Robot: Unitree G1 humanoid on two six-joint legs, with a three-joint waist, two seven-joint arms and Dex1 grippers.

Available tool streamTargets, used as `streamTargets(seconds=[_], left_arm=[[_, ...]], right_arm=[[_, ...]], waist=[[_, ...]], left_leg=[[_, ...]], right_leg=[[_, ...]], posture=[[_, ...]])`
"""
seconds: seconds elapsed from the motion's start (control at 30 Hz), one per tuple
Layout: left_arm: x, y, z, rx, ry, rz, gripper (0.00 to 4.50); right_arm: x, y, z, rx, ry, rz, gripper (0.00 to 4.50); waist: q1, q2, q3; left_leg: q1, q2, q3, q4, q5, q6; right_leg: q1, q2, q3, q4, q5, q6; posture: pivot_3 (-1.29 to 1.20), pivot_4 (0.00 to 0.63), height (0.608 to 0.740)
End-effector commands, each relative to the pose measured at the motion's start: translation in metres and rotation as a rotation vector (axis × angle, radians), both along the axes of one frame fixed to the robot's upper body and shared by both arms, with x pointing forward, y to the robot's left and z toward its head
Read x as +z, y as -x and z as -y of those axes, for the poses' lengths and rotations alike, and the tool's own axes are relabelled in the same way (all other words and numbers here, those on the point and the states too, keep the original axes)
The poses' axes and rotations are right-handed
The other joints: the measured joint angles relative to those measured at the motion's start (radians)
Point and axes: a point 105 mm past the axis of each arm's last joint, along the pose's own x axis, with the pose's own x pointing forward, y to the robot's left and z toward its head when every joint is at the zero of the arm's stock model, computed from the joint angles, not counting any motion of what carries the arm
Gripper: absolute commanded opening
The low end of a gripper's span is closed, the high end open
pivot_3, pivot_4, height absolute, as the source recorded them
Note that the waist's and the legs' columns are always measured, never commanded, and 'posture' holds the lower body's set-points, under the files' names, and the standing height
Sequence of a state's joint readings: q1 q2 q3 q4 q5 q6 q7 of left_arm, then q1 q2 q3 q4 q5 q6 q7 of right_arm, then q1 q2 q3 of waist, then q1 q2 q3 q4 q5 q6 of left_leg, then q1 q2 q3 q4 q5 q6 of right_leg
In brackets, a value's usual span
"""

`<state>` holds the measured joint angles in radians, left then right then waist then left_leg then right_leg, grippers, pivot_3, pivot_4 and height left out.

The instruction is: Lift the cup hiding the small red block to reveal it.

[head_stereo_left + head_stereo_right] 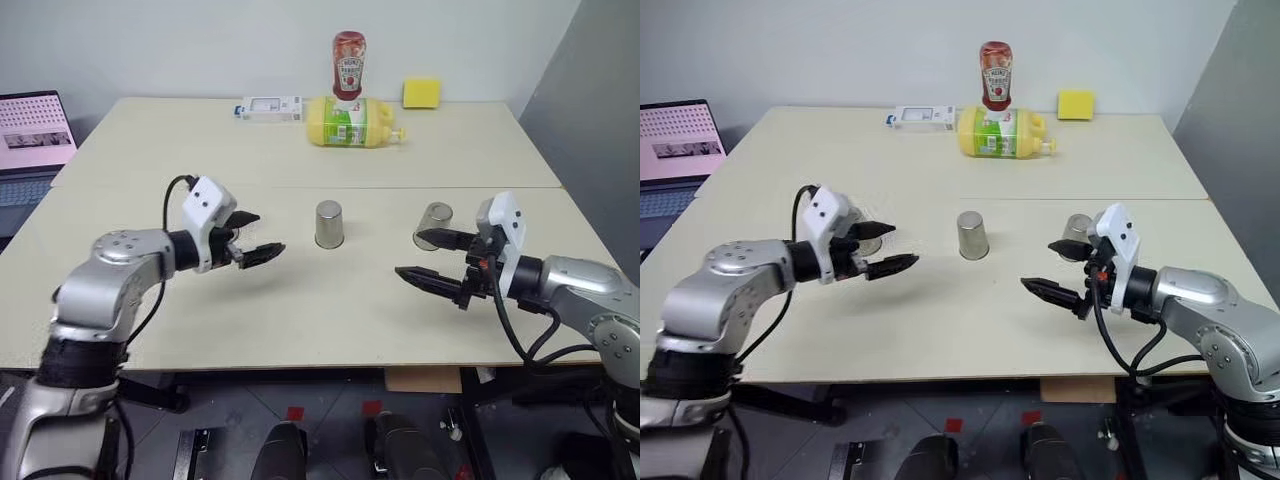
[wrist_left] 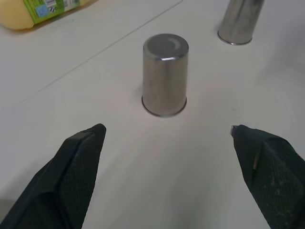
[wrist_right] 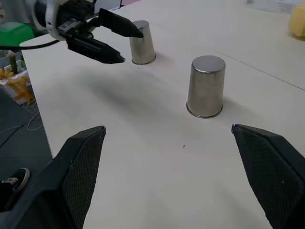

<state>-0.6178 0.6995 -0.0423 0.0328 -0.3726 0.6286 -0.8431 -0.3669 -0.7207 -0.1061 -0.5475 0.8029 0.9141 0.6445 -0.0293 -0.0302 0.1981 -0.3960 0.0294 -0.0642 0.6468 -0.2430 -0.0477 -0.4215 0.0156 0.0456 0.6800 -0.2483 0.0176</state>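
Three silver-grey metal cups stand upside down in a row on the beige table [image 1: 300, 320]. The middle cup [image 1: 329, 224] is in plain sight. The right cup [image 1: 434, 222] is partly behind my right gripper [image 1: 410, 252], which is open and empty a little in front of it. The left cup [image 3: 142, 42] stands just behind my left gripper [image 1: 270, 232]. That gripper is open and empty, hovering to the left of the middle cup [image 2: 165, 76] and pointing at it. The small red block is hidden.
At the back of the table stand a red ketchup bottle [image 1: 349, 65], a yellow bottle [image 1: 352, 122] lying on its side, a white box [image 1: 270, 108] and a yellow sponge [image 1: 421, 92]. A laptop [image 1: 35, 135] sits at the far left.
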Motion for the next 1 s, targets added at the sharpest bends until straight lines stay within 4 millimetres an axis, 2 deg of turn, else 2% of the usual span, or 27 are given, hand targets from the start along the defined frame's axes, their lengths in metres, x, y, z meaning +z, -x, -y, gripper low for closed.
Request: streamTargets(seconds=[0.03, 0.17, 0.33, 0.53, 0.7, 0.8, 1.0], left_arm=[[0.002, -0.027, 0.020, 0.000, 0.006, 0.032, 4.47], [0.000, -0.048, 0.043, -0.048, 0.023, 0.016, 4.47], [-0.001, -0.066, 0.056, -0.063, -0.017, 0.032, 4.47], [-0.011, -0.075, 0.074, -0.093, -0.056, 0.011, 4.47], [-0.019, -0.079, 0.084, -0.095, -0.044, -0.009, 4.47], [-0.021, -0.079, 0.086, -0.094, -0.028, -0.015, 4.01], [-0.021, -0.078, 0.087, -0.115, -0.020, -0.009, 2.76]], right_arm=[[0.009, 0.010, -0.007, 0.022, 0.010, 0.031, 4.50], [0.009, 0.014, -0.009, 0.020, 0.022, 0.009, 4.50], [0.009, 0.016, -0.010, 0.012, 0.025, 0.001, 4.50], [0.010, 0.015, -0.009, 0.001, 0.025, -0.007, 4.50], [0.008, 0.007, -0.006, -0.054, 0.022, -0.035, 4.50], [0.005, 0.007, -0.004, -0.063, 0.034, -0.043, 4.50], [0.003, 0.008, -0.004, -0.062, 0.045, -0.046, 4.50]], waist=[[0.001, 0.000, 0.000], [-0.001, 0.000, 0.000], [-0.005, 0.000, 0.000], [-0.003, 0.000, 0.000], [-0.003, 0.000, 0.000], [-0.004, 0.000, 0.000], [-0.003, 0.000, 0.000]], left_leg=[[0.001, -0.001, 0.000, 0.000, 0.000, 0.000], [-0.001, -0.001, 0.000, 0.001, 0.000, 0.000], [-0.001, -0.001, 0.000, 0.000, 0.000, 0.000], [-0.001, -0.002, 0.000, 0.000, 0.000, 0.000], [-0.002, -0.002, 0.000, 0.000, 0.000, 0.000], [-0.002, -0.002, 0.000, 0.000, 0.000, 0.000], [-0.002, -0.002, 0.000, 0.000, 0.000, 0.000]], right_leg=[[0.001, 0.000, 0.000, 0.001, 0.000, 0.000], [0.000, 0.000, 0.000, 0.000, 0.000, 0.000], [-0.001, 0.000, 0.000, 0.000, 0.000, 0.000], [0.000, 0.000, 0.001, 0.000, 0.000, 0.001], [-0.001, 0.000, 0.000, 0.000, 0.000, 0.001], [-0.001, 0.000, 0.000, 0.000, 0.000, 0.001], [-0.001, 0.000, 0.000, 0.000, 0.000, 0.001]], posture=[[0.00, 0.150, 0.740], [0.00, 0.150, 0.740], [0.00, 0.150, 0.740], [0.00, 0.150, 0.740], [0.00, 0.150, 0.740], [0.00, 0.150, 0.740], [0.00, 0.150, 0.740]])
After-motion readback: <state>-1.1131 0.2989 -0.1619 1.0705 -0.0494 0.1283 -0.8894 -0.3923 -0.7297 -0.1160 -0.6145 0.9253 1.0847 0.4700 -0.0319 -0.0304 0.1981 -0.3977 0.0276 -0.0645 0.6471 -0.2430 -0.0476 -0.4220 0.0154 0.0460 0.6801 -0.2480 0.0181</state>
